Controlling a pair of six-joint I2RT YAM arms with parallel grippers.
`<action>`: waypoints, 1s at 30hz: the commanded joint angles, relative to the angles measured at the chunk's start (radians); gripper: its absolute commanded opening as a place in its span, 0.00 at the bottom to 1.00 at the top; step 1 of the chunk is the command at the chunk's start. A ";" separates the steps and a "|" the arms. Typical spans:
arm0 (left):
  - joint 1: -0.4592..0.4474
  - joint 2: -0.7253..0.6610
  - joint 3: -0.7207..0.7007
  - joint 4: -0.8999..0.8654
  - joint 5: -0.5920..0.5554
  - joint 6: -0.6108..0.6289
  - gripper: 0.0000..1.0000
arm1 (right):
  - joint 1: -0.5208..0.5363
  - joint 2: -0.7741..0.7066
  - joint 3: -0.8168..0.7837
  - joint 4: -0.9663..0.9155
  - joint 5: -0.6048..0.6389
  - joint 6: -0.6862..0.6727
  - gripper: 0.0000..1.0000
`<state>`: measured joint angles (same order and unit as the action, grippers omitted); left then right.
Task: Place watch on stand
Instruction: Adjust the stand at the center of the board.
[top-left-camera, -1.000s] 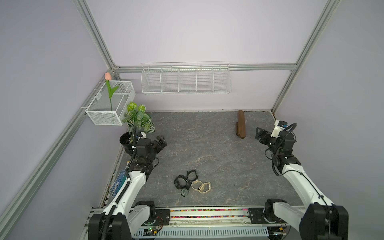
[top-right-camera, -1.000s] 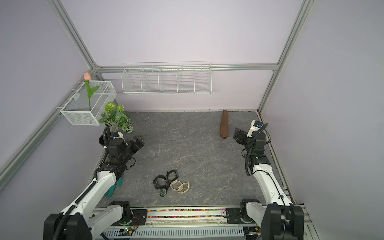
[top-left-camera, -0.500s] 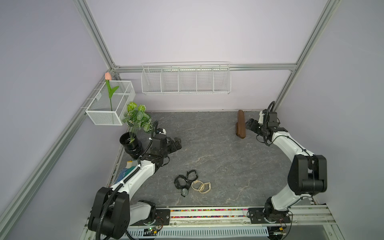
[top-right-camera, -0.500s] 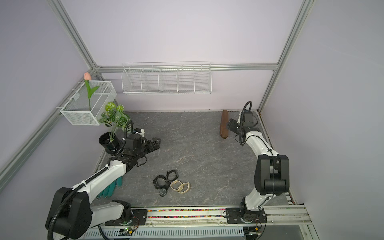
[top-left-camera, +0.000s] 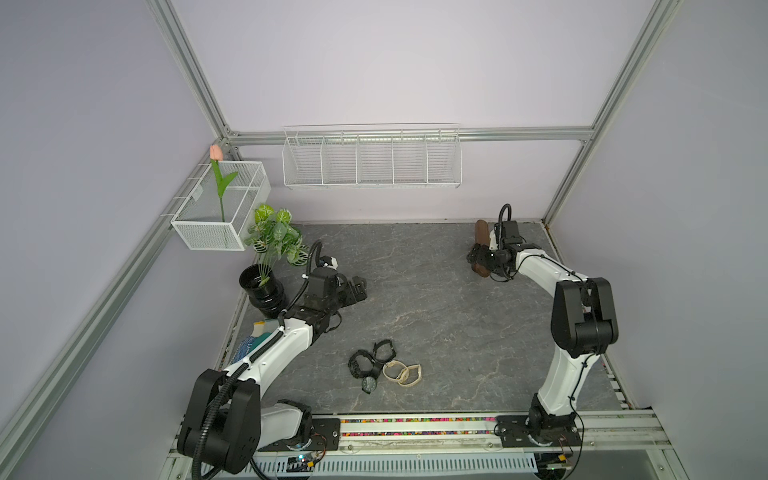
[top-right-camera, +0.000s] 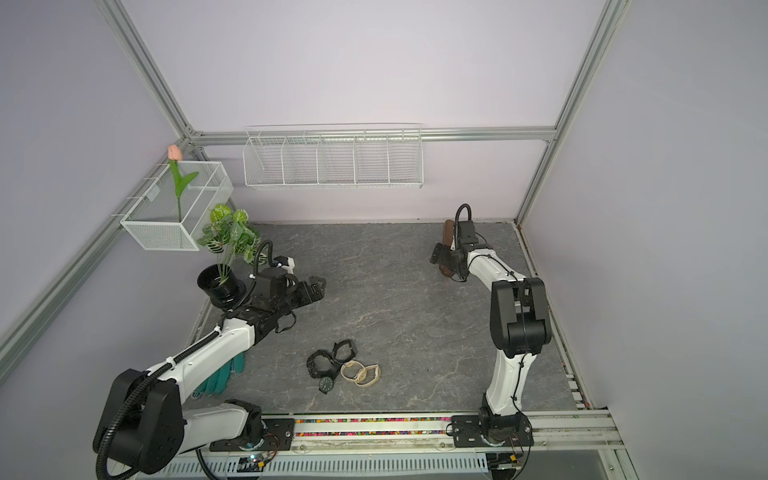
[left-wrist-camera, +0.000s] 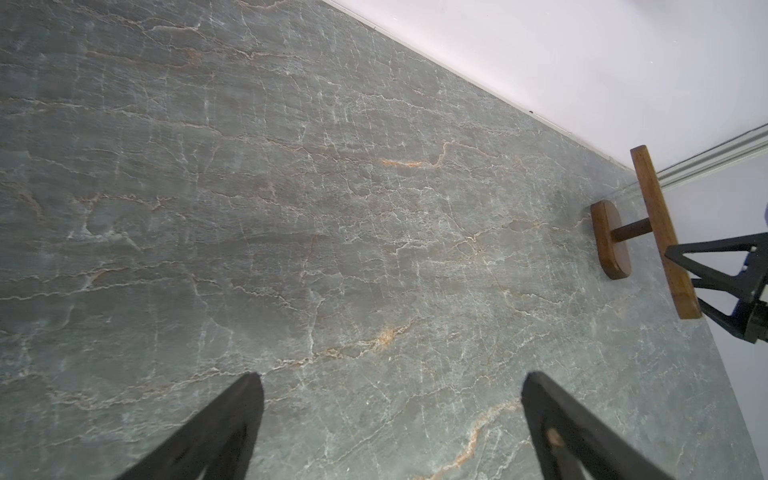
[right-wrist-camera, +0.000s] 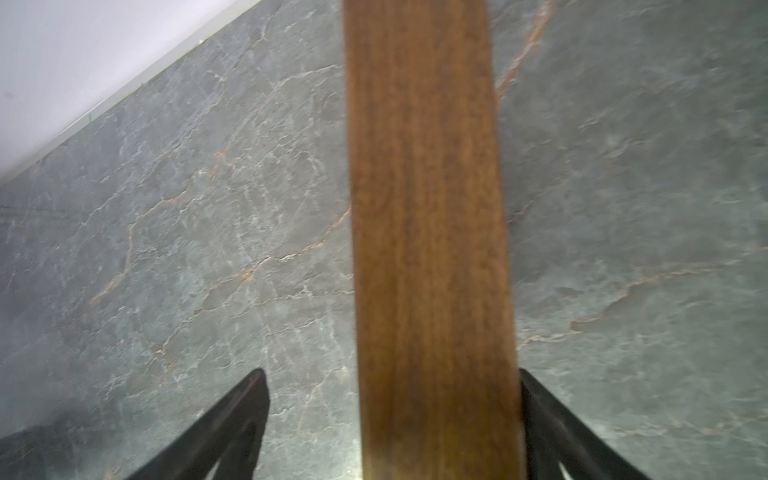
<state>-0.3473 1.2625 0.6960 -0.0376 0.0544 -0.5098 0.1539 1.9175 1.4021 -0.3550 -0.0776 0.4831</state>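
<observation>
The stand (top-left-camera: 482, 235) (top-right-camera: 448, 235), a long dark brown wooden bar, stands at the back right of the table. My right gripper (top-left-camera: 476, 258) (top-right-camera: 437, 254) is open and straddles the bar's near end. In the right wrist view the bar (right-wrist-camera: 428, 208) runs between the fingers, close to one and well apart from the other. Several watches lie near the front centre, black ones (top-left-camera: 365, 365) (top-right-camera: 326, 365) beside beige ones (top-left-camera: 403, 372) (top-right-camera: 361, 374). My left gripper (top-left-camera: 358, 291) (top-right-camera: 316, 289) (left-wrist-camera: 390, 415) hovers open and empty at the left, far from the watches.
A potted plant (top-left-camera: 272, 245) in a black pot (top-left-camera: 262, 289) stands behind the left arm. White wire baskets hang on the back wall (top-left-camera: 370, 164) and the left wall (top-left-camera: 220, 212). Green gloves (top-right-camera: 216, 380) lie under the left arm. The stand's base (left-wrist-camera: 611, 241) shows in the left wrist view.
My right arm swung in from the right edge to the stand, and its jaws now straddle the bar. My left arm reached out from beside the plant pot toward the table's middle.
</observation>
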 joint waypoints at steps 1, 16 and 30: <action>-0.006 0.013 0.046 -0.020 0.017 0.022 1.00 | 0.044 0.019 0.023 0.007 -0.030 0.030 0.95; -0.081 0.114 0.183 -0.094 0.000 0.051 0.99 | 0.042 0.025 0.029 0.036 -0.034 0.041 0.95; -0.242 0.236 0.302 -0.119 -0.062 0.062 0.99 | -0.054 0.204 0.304 -0.087 0.038 0.019 0.95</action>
<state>-0.5884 1.5036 0.9779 -0.1326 0.0231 -0.4587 0.0952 2.0670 1.6428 -0.3786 -0.0746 0.5186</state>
